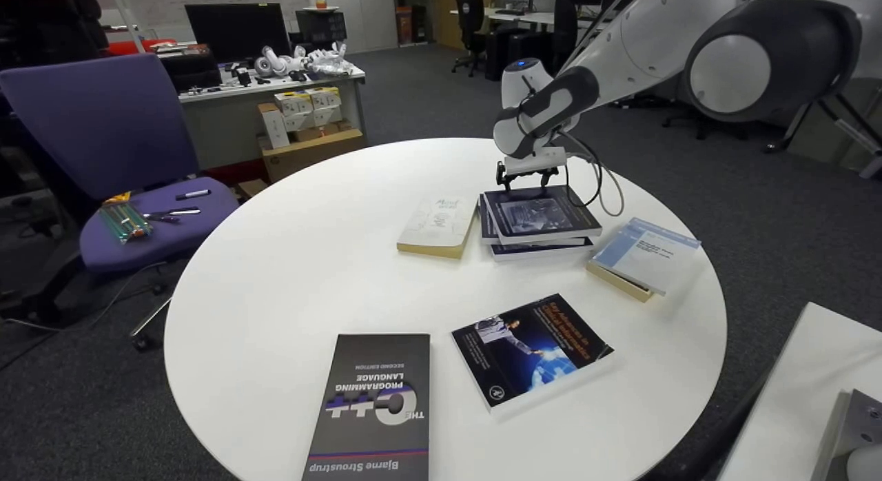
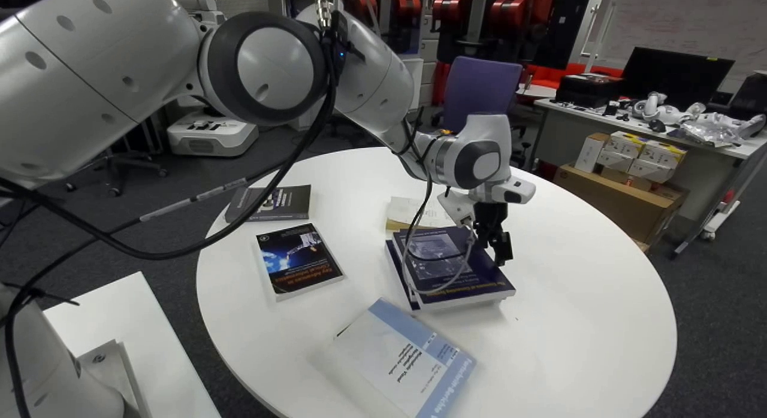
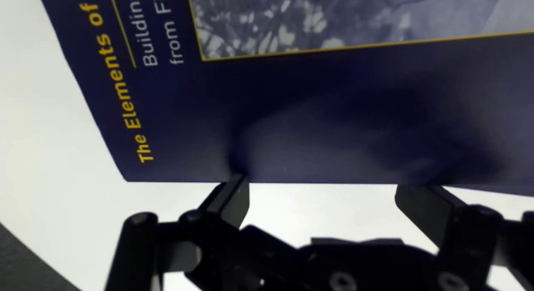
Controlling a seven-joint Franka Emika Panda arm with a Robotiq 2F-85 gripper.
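A dark blue book with yellow title lettering [image 1: 544,216] lies on top of a stack of similar books on the round white table. It also shows in an exterior view [image 2: 446,268] and fills the upper wrist view [image 3: 292,128]. My gripper [image 1: 526,183] is open, its fingers spread, pointing down at the book's long edge. It also shows at that edge in an exterior view [image 2: 502,250]. In the wrist view, the fingertips [image 3: 323,187] meet the cover's edge, with white table between them. I cannot tell whether they touch the book. Nothing is between the fingers.
On the round table [image 1: 275,274] a cream book [image 1: 439,222] lies close beside the stack, a light blue and white book [image 1: 648,250] on its opposite side. A black illustrated book [image 1: 530,346] and a grey C++ book [image 1: 375,405] lie farther off. Loose cables [image 2: 413,280] hang over the stack.
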